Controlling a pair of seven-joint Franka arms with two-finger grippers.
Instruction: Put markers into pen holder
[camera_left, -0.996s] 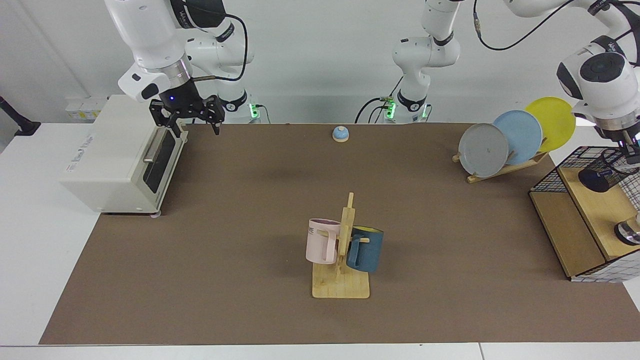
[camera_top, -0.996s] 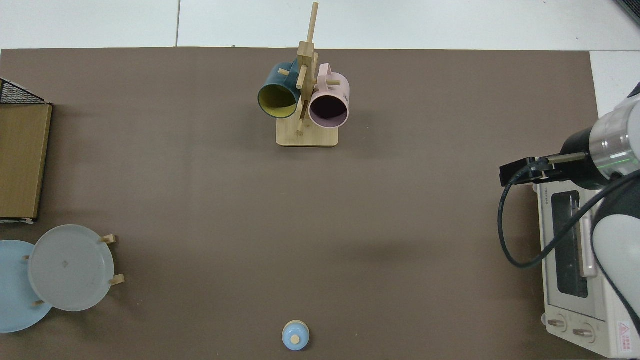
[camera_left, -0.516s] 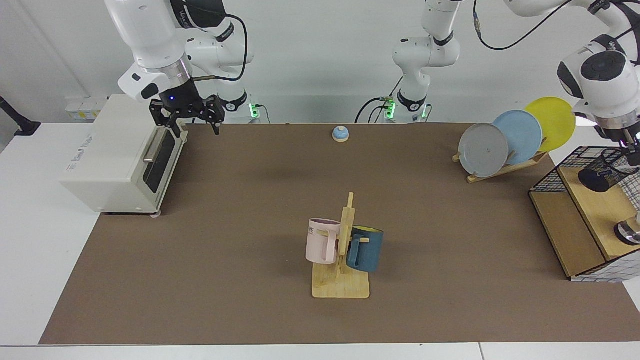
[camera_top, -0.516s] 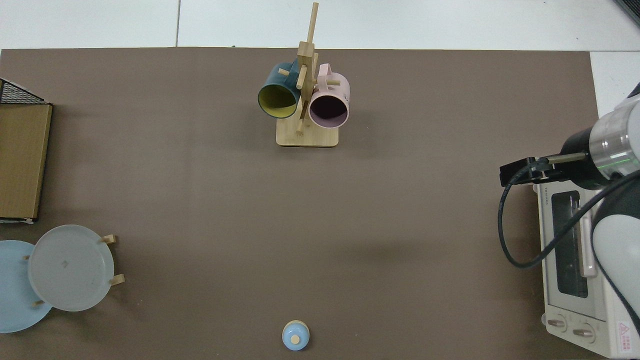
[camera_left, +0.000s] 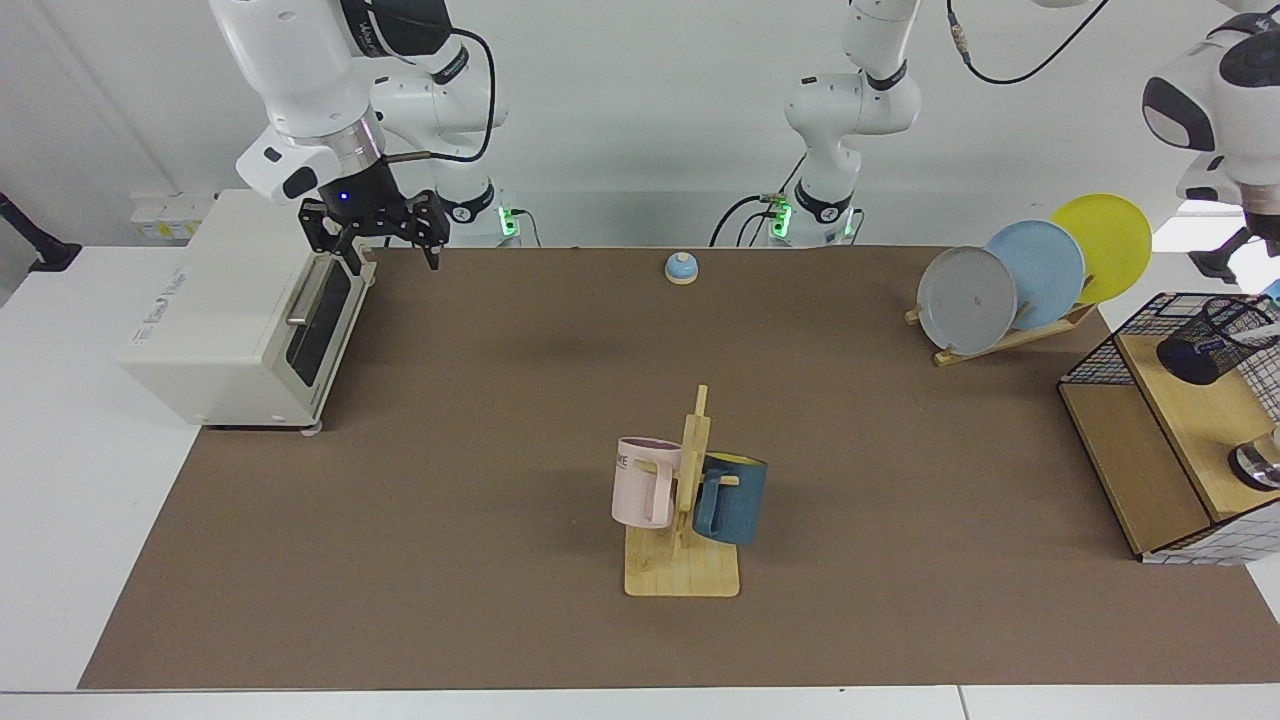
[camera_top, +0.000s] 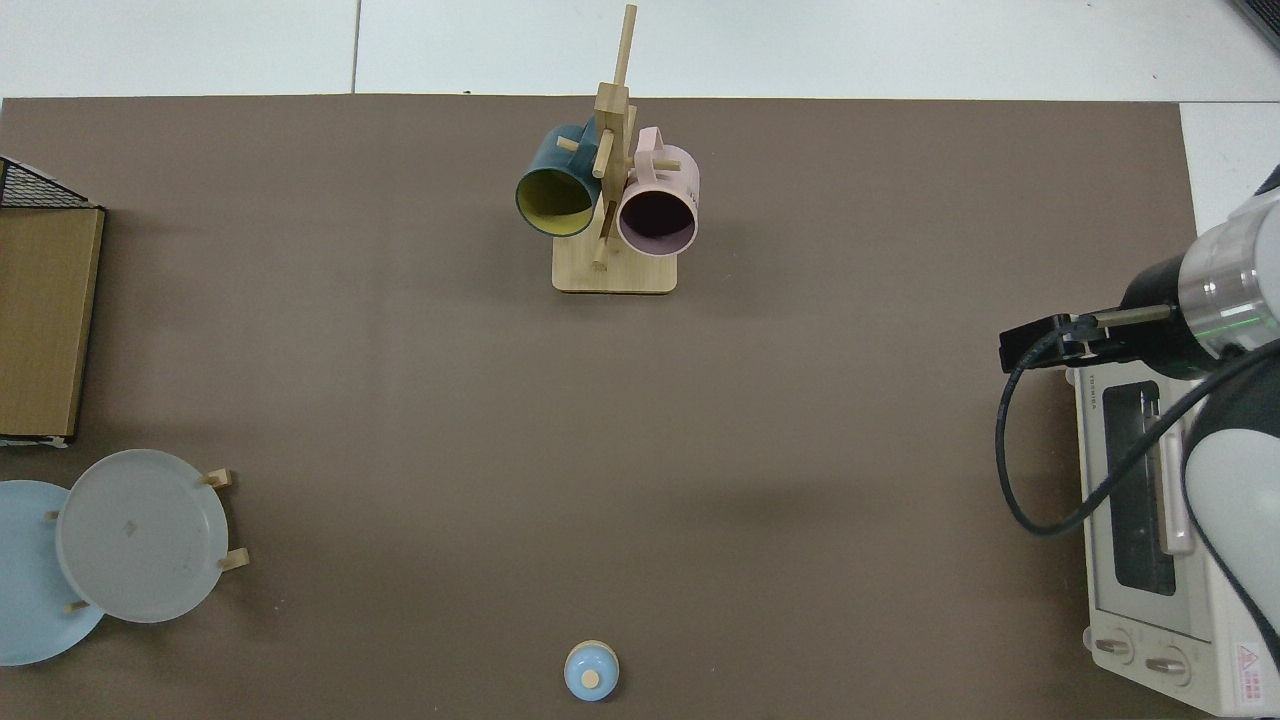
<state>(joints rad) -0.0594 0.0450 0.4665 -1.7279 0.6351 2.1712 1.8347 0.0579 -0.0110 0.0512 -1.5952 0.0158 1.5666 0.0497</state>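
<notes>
A: Report the position of the right pincer.

B: It hangs above the counter at the front corner of the white toaster oven, just beside the oven door. Its fingers stand apart with nothing between them. In the top view the same arm's black wrist block is above the oven's upper edge. This arm waits.

A: And the left pincer?

B: The left arm's white wrist housing is at the frame edge in the facing view, above the wire basket frame. The pincer itself is cut off by the frame edge, so I cannot tell how its fingers stand.

A: Locate the pen holder.

B: The pen holder is a black mesh cup inside the wire basket frame, over the wooden shelf. It is tilted, with its dark base toward the counter. Whether it rests on the shelf cannot be told.

A: The markers?

B: A small blue-and-white piece shows at the frame edge, just above the holder's rim; it cannot be identified with certainty.

A: Other items on the counter?

B: A wooden mug tree carrying a pink mug and a blue mug, a rack with three plates, and a small blue bell.
</notes>
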